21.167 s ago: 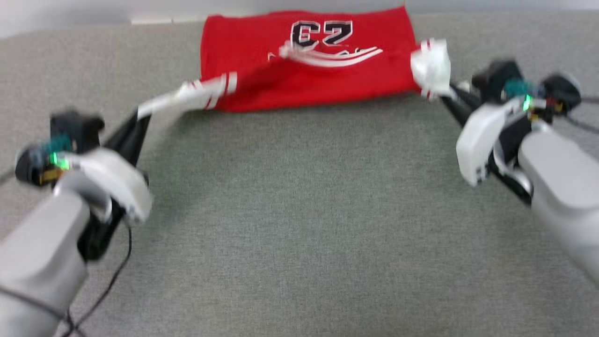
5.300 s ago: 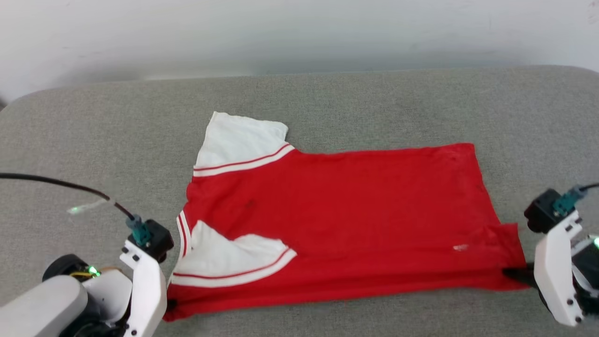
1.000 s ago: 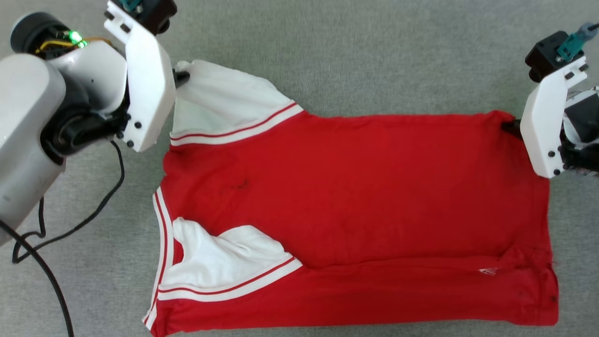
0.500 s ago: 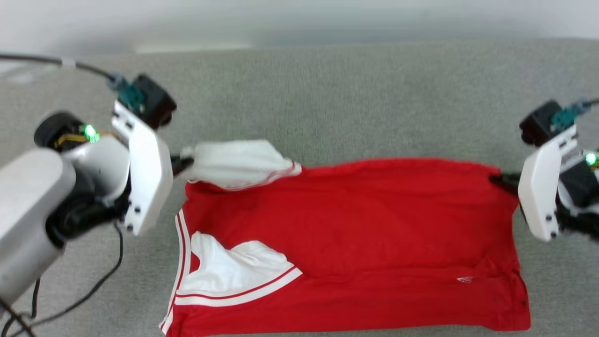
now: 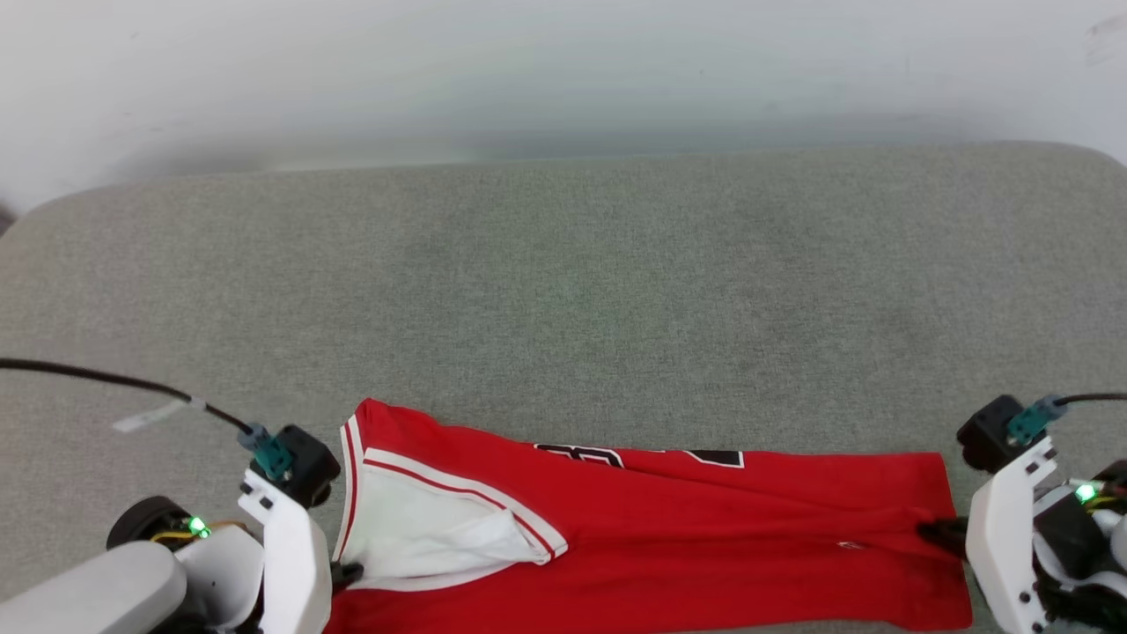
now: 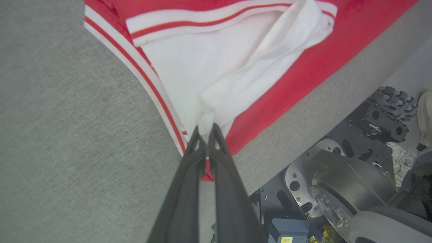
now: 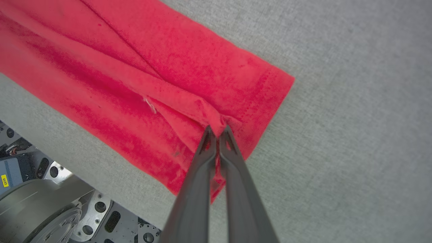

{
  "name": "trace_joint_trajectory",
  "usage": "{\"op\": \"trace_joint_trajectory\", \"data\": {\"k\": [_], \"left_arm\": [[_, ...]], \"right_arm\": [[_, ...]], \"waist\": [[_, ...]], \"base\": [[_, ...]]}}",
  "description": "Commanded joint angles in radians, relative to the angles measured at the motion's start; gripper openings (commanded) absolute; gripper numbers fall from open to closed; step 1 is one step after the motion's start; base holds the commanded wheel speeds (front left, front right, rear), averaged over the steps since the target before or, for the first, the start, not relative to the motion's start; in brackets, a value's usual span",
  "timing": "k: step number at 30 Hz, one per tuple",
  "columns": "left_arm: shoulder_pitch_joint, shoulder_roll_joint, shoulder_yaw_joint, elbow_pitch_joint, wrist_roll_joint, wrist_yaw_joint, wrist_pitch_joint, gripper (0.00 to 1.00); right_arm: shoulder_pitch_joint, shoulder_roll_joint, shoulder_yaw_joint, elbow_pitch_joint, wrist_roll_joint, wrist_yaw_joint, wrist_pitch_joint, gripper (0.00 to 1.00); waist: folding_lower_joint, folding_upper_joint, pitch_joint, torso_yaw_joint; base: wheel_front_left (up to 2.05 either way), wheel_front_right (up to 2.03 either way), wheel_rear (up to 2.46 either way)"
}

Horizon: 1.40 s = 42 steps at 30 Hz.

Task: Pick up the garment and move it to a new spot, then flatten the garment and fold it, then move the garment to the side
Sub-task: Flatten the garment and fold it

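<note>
Light is bright, even and diffuse, with no hard direction to it, so shadows stay faint: a soft grey band lies low along the pale wall (image 5: 528, 79) above the grey cloth surface (image 5: 563, 291). The head view is sharp and free of motion blur, though the wall is nearly washed out. A small green lamp (image 5: 198, 527) flares at the wrist. In the wrist views the left gripper (image 6: 206, 130) and right gripper (image 7: 217, 130) turn soft close to the lens, and the garment (image 7: 135, 84) reads as oversaturated, slightly grainy red.

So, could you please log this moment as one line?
garment: folded over, on grey surface | left gripper: jaws shut on white sleeve | right gripper: jaws shut on hem corner
</note>
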Motion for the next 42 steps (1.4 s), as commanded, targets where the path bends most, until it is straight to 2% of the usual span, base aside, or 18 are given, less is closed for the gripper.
{"op": "trace_joint_trajectory", "data": {"k": [1,8,9,10,14,17,21,26,30,32,33,34,35,38,39,42], "left_arm": [[0.025,-0.014,-0.007,0.021,0.000,0.002,-0.016,0.00],[0.056,-0.074,-0.033,0.119,0.008,-0.013,-0.047,0.00],[0.055,-0.080,-0.030,0.129,0.017,-0.011,-0.059,0.86],[0.053,-0.082,-0.027,0.134,0.026,-0.011,-0.073,1.00],[0.052,-0.063,-0.011,0.125,0.054,0.005,-0.135,1.00],[0.056,-0.045,0.018,0.095,0.080,0.036,-0.207,1.00],[0.077,-0.042,0.076,0.074,0.125,0.135,-0.363,1.00],[0.109,-0.092,0.149,0.095,0.161,0.246,-0.579,1.00],[0.151,-0.130,0.205,0.122,0.169,0.331,-0.710,1.00],[0.167,-0.145,0.230,0.132,0.188,0.368,-0.737,1.00],[0.167,-0.145,0.230,0.132,0.188,0.368,-0.737,1.00],[0.177,-0.155,0.244,0.135,0.197,0.386,-0.745,1.00],[0.200,-0.175,0.277,0.137,0.222,0.417,-0.753,1.00],[0.232,-0.211,0.346,0.124,0.292,0.455,-0.758,1.00],[0.232,-0.211,0.346,0.124,0.292,0.455,-0.758,1.00],[0.304,-0.269,0.440,0.101,0.399,0.467,-0.759,1.00]], "right_arm": [[0.030,0.021,0.004,0.014,-0.002,-0.001,0.004,0.00],[0.063,0.078,-0.003,0.084,-0.016,-0.001,0.005,0.00],[0.063,0.086,-0.010,0.087,-0.018,-0.001,-0.007,0.43],[0.060,0.091,-0.020,0.087,-0.018,-0.001,-0.018,1.00],[0.048,0.076,-0.058,0.050,-0.029,-0.001,-0.063,1.00],[0.055,0.070,-0.115,0.007,-0.018,-0.001,-0.114,1.00],[0.071,0.055,-0.206,-0.032,-0.037,-0.001,-0.164,1.00],[0.131,0.052,-0.356,0.005,-0.051,-0.001,-0.216,1.00],[0.203,0.073,-0.443,0.043,-0.042,-0.001,-0.205,1.00],[0.235,0.087,-0.489,0.061,-0.030,-0.001,-0.198,1.00],[0.235,0.087,-0.489,0.061,-0.030,-0.001,-0.198,1.00],[0.251,0.098,-0.506,0.065,-0.024,-0.001,-0.193,1.00],[0.285,0.123,-0.532,0.073,-0.010,-0.001,-0.180,1.00],[0.324,0.160,-0.563,0.080,0.019,-0.001,-0.157,1.00],[0.324,0.160,-0.563,0.080,0.019,-0.001,-0.157,1.00],[0.371,0.217,-0.598,0.106,0.068,-0.001,-0.125,1.00]], "waist": [[0.0001,0.0000,0.016,-0.005],[0.0001,0.0000,0.037,-0.007],[0.0001,0.0000,0.036,-0.008],[0.0001,0.0000,0.033,-0.010],[0.0001,0.0000,0.010,-0.012],[0.0001,0.0000,-0.006,-0.011],[0.0001,0.0000,-0.015,-0.010],[0.0001,0.0000,-0.017,0.006],[0.0001,0.0000,-0.011,0.015],[0.0001,0.0000,-0.007,0.022],[0.0001,0.0000,-0.007,0.022],[0.0001,0.0000,-0.005,0.025],[0.0001,0.0000,-0.001,0.030],[0.0001,0.0000,0.004,0.042],[0.0001,0.0000,0.004,0.042],[0.0001,0.0000,0.006,0.064]], "base": [[0.00,0.00,0.00],[0.00,0.00,0.00],[0.00,0.00,0.00],[0.00,0.00,0.00],[0.00,0.00,0.00],[0.00,0.00,0.00],[0.00,0.00,0.00],[0.00,0.00,0.00],[0.00,0.00,0.00],[0.00,0.00,0.00],[0.00,0.00,0.00],[0.00,0.00,0.00],[0.00,0.00,0.00],[0.00,0.00,0.00],[0.00,0.00,0.00],[0.00,0.00,0.00]]}}
